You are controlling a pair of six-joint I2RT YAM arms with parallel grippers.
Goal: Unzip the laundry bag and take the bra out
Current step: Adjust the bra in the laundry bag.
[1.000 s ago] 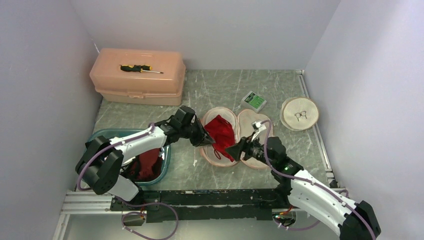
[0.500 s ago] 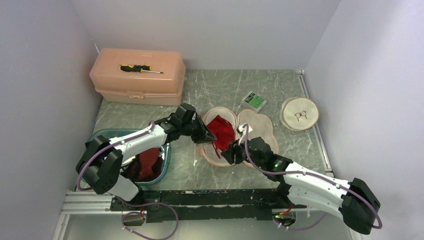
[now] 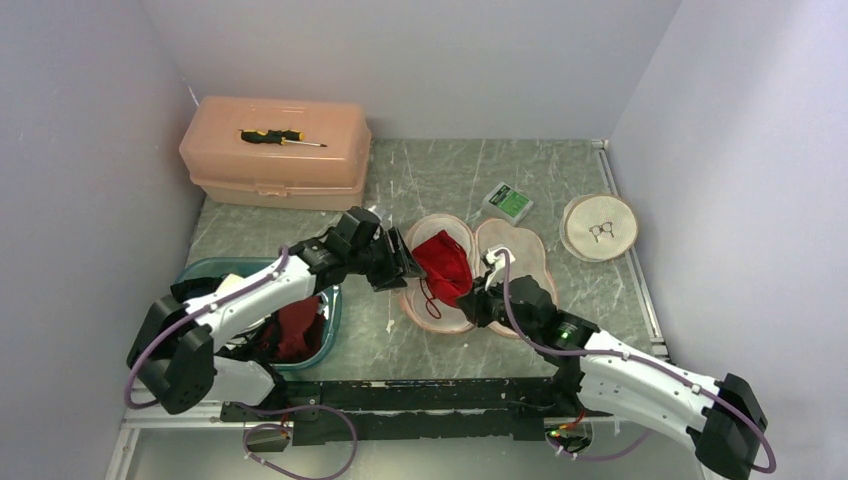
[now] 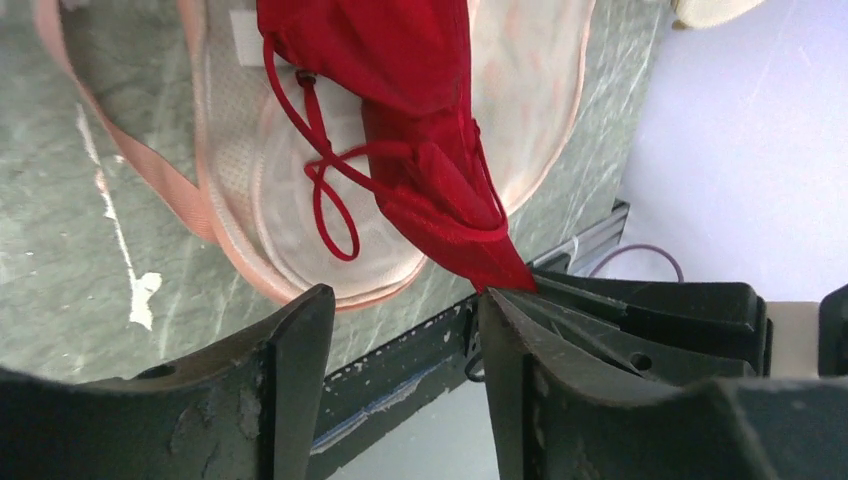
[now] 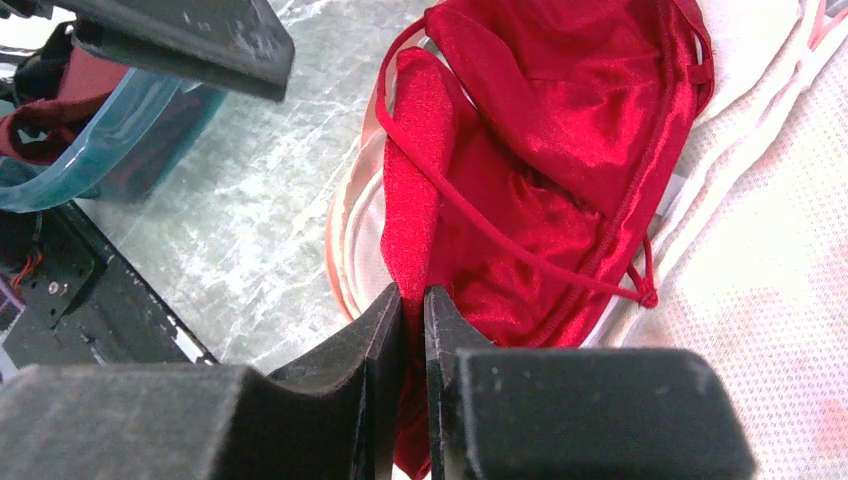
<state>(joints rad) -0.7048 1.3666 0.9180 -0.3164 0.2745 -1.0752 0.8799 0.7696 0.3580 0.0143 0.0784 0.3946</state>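
1. Since half a second ago, the right gripper (image 5: 412,300) has closed on the bra, staying nearly in place at the near rim of the bag (image 3: 516,262). The left gripper (image 4: 400,300) has backed slightly leftward, away from the bra (image 3: 443,262).
2. The bag lies unzipped on the table (image 3: 440,185), spread into two pink-edged mesh halves side by side.
3. The bra is bunched on the left half, and one thin strap loops across the white mesh toward the near rim.
4. The right gripper's jaws are pressed together on the bra's near edge. In the right wrist view a fold of red fabric runs up from between the two fingers.
5. The left wrist view shows the same pinch from the other side. The bra's lower corner is drawn to a point at the tip of the right gripper, just past the bag's rim.
6. The left gripper's jaws stand apart with nothing between them. It hovers at the left rim of the bag, close to the bra but not touching it.
7. A teal basin (image 3: 331,318) holding dark red cloth sits under the left arm.
8. At the back left is a peach toolbox (image 3: 275,160) with a screwdriver (image 3: 282,137) on its lid.
9. A small green box (image 3: 508,202) lies behind the bag, and a round pouch (image 3: 598,227) is near the right wall.
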